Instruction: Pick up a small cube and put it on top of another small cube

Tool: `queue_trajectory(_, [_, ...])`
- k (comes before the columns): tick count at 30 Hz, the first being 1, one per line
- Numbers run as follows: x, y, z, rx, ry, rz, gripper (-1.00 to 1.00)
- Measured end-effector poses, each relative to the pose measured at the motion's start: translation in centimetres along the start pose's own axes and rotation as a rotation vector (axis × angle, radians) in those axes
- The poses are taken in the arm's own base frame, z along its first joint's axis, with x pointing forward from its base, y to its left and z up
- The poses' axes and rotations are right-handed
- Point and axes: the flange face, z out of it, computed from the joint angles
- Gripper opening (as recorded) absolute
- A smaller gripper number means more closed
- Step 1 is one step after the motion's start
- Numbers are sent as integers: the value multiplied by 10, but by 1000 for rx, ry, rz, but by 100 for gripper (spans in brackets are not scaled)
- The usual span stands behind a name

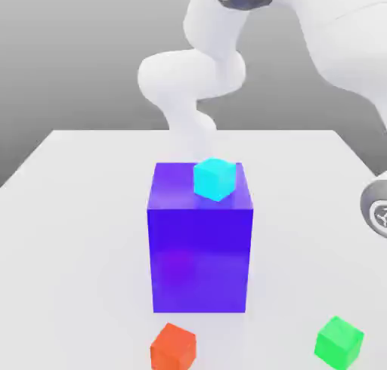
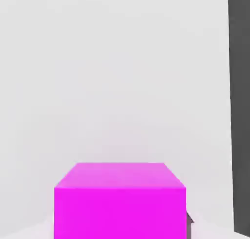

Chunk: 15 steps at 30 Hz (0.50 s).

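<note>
The small cube [image 1: 339, 341], bright green, lies on the white table [image 1: 75, 210] at the front of the exterior view's right. Nothing touches it. The white arm [image 1: 198, 74] rises behind the big block and bends away toward the exterior view's right, where a grey round part of it [image 1: 376, 210] shows at the picture's edge, well above the green cube. My gripper is shut. In the hand view a magenta cube [image 2: 119, 201] is held in my gripper close to the camera.
A tall blue-purple block [image 1: 200, 244] stands mid-table with a small cyan cube [image 1: 215, 179] on its top. A small orange-red cube [image 1: 173, 347] lies in front of the block. A dark band [image 2: 239, 111] runs down one side of the hand view.
</note>
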Motion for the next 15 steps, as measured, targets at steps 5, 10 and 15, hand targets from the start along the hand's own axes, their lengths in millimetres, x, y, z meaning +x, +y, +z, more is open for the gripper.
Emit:
queue_trajectory(5, [-49, 42, -37, -16, -4, 35, -100])
queue_trajectory(10, [-93, 71, -37, 0, 0, 71, -100])
queue_trajectory(15, [-96, 73, 0, 1, 0, 74, 100])
